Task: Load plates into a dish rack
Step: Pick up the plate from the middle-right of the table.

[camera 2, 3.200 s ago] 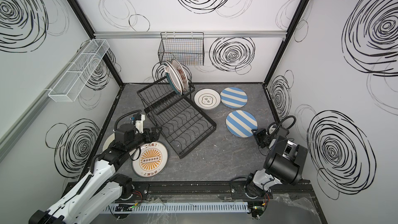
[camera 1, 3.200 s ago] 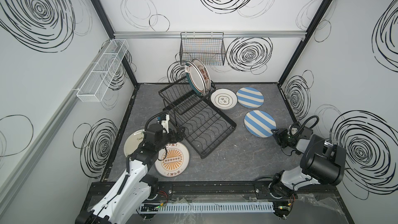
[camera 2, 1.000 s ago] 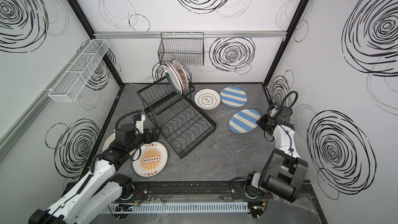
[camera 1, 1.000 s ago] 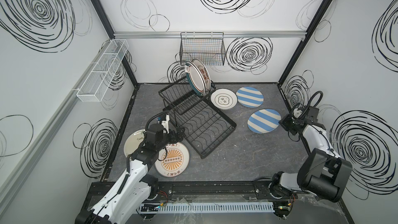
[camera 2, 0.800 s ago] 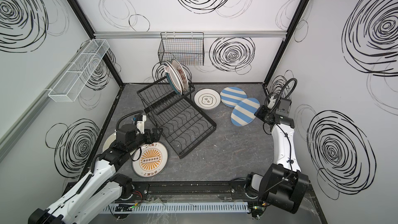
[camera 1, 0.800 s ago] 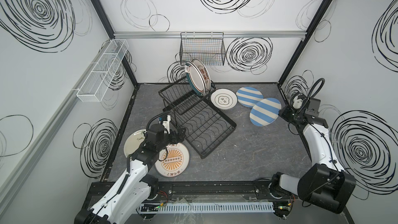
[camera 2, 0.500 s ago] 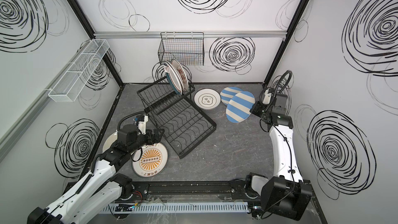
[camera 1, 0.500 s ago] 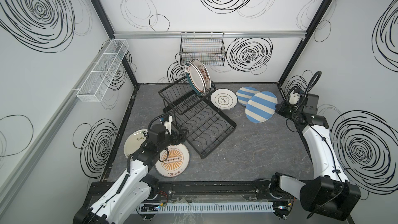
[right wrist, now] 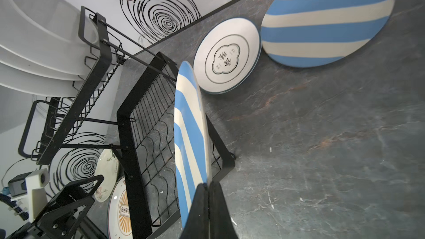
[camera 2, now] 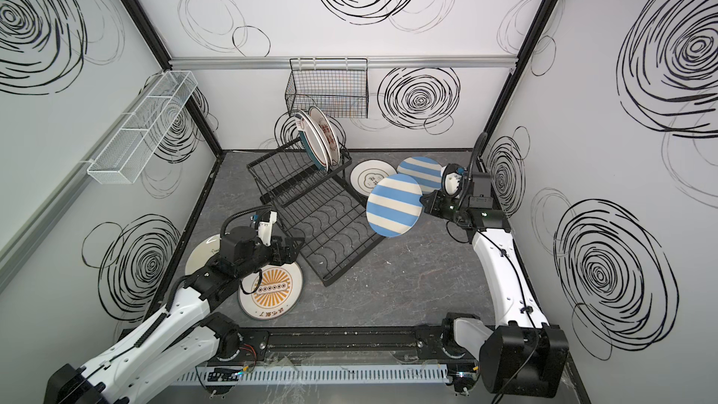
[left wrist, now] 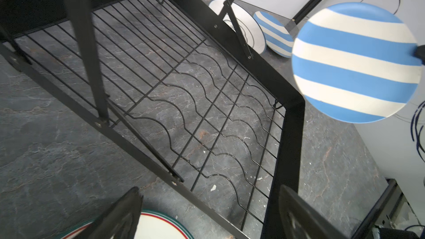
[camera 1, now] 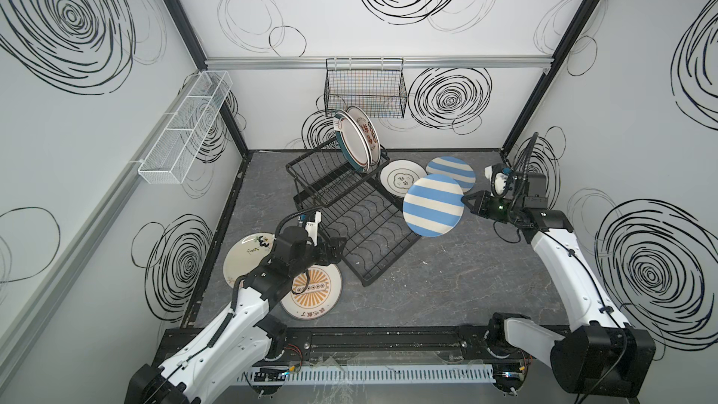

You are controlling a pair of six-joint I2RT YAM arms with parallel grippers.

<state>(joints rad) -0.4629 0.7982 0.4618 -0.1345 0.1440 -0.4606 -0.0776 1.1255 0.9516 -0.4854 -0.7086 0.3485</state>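
Tightly clenched, the right fingers [right wrist: 203,194] pinch the rim of a blue-and-white striped plate [right wrist: 189,134] and hold it on edge, clear of the gray surface [camera 1: 447,273]. In both top views this plate faces the rack and hangs over the right-hand edge of the lower tray [camera 1: 369,235], just beside the tray's wavy slots.

The left fingers [left wrist: 125,208] stand wide apart and grasp nothing. They hover low at the near left corner of the same tray. A plate with red and green rim lines [left wrist: 161,226] lies flat on the surface beneath them.

The dish rack [camera 2: 311,204] is black wire and sits slantwise in the middle of the surface. Its raised upper basket [camera 1: 330,180] holds plates standing on edge and leaning together. The front one has a dark green rim [camera 1: 347,149] and the back one carries red characters [camera 1: 369,136]. There seem to be three, though they overlap too closely to be sure. The gray surface shows through the wires of the lower tray.

Right of the rack, a white plate with an emblem [camera 1: 402,178] and a second striped plate [camera 1: 450,172] lie flat, touching each other. Left of the rack lie an orange sunburst plate [camera 1: 311,289] and a cream plate with script [camera 1: 248,256], both partly under the left arm.

On the back wall hangs a black mesh basket [camera 1: 365,91]. On the left wall hangs a long white mesh tray [camera 1: 186,126].
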